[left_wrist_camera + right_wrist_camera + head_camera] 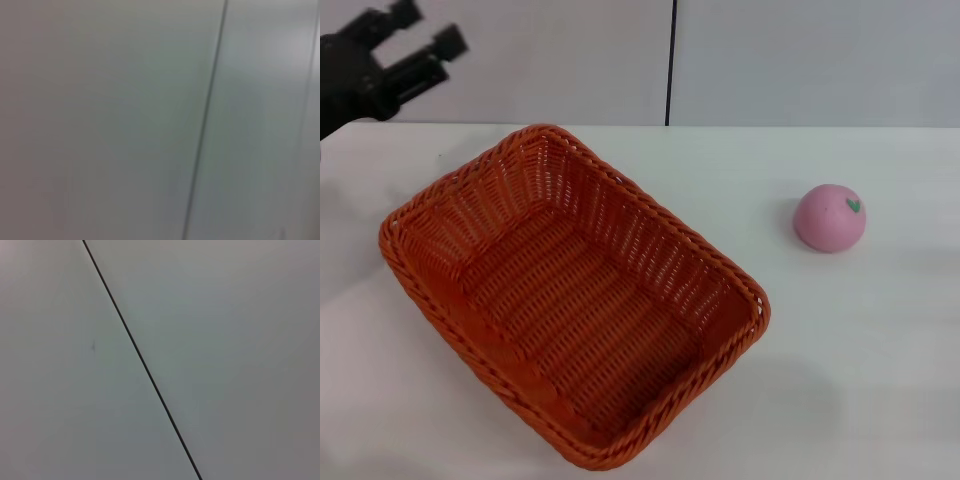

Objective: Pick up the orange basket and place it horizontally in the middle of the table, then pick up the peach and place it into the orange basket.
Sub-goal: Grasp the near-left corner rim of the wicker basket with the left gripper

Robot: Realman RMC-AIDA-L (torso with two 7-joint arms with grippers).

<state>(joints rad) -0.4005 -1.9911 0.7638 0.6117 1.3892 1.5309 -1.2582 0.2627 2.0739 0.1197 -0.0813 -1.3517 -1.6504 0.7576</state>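
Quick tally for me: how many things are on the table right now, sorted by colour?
Orange: 1, the orange basket, empty and lying at an angle.
Pink: 1, the peach, on the table to the basket's right, apart from it.
Total: 2.
The left end effector hangs above the table's far left corner, holding nothing.

Plain pale wall (100, 120), thin dark vertical seam (205, 120).

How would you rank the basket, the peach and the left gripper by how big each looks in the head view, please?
1. The basket, by far the largest.
2. The left gripper, even cut off at the edge.
3. The peach, the smallest.
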